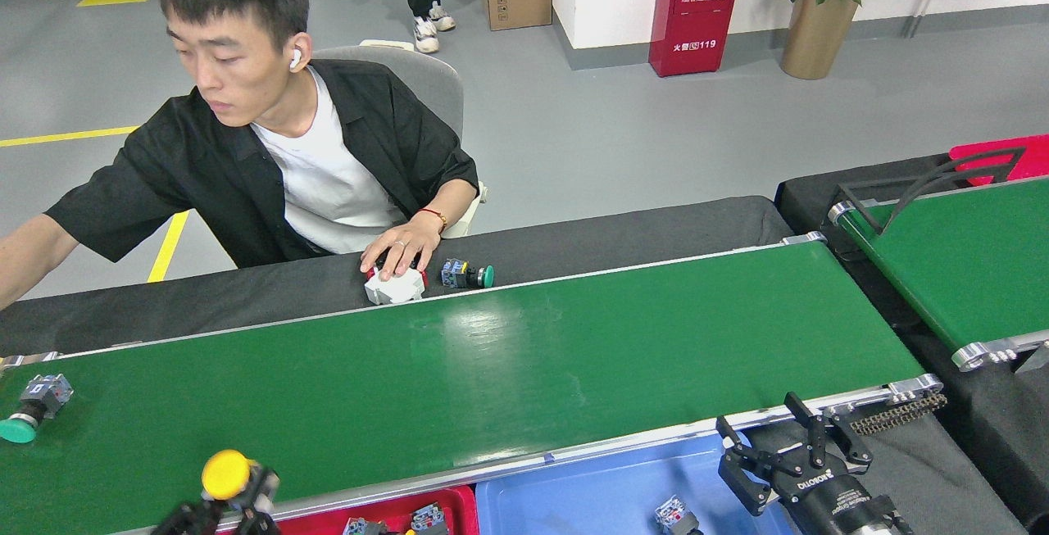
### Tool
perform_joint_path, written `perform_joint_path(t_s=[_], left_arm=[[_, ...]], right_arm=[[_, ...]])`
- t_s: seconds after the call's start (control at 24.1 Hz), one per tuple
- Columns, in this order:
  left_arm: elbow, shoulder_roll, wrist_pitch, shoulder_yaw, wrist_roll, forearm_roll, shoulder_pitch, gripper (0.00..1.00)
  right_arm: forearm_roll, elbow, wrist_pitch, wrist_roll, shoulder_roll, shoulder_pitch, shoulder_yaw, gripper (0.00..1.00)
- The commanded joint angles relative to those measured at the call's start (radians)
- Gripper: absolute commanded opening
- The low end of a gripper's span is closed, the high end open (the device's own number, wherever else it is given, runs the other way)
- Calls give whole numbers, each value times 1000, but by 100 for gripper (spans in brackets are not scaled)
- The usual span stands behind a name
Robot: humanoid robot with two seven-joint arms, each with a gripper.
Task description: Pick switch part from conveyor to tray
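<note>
My left gripper (232, 492) shows only its fingertips at the bottom left edge, shut on a yellow-capped switch part (225, 473) held over the conveyor's (508, 371) near rail. A second switch part (33, 405) with a green cap lies on the belt at the far left. The red tray (457, 500) below the rail holds several parts. Beside it, the blue tray (590, 490) holds one part (676, 514). Over the blue tray's right end, my right gripper (785, 443) stands open and holds nothing.
A seated person across the belt rests a hand (400, 250) on parts beside a white piece (393, 289). A green-capped switch (467, 274) lies on the black table there. A second green belt (967, 265) with a black guide bar stands at the right.
</note>
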Motion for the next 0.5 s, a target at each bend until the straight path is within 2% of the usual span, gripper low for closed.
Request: perform_joint_path(t_s=[0.0,0.21,0.46], left_arm=[[-16,1,-62,7,17,7,13,100],[-16,-7,-62,26,15,5,21,100],[-16,-25,-62,191,15,2,7,100]], right_arm=[[-2,-14,-4,-3,-6,8,-15,100],[-2,-14,-34,-4,-6,12,-72,100],[-2,-14,-106,-8,-6,12,-155,100]])
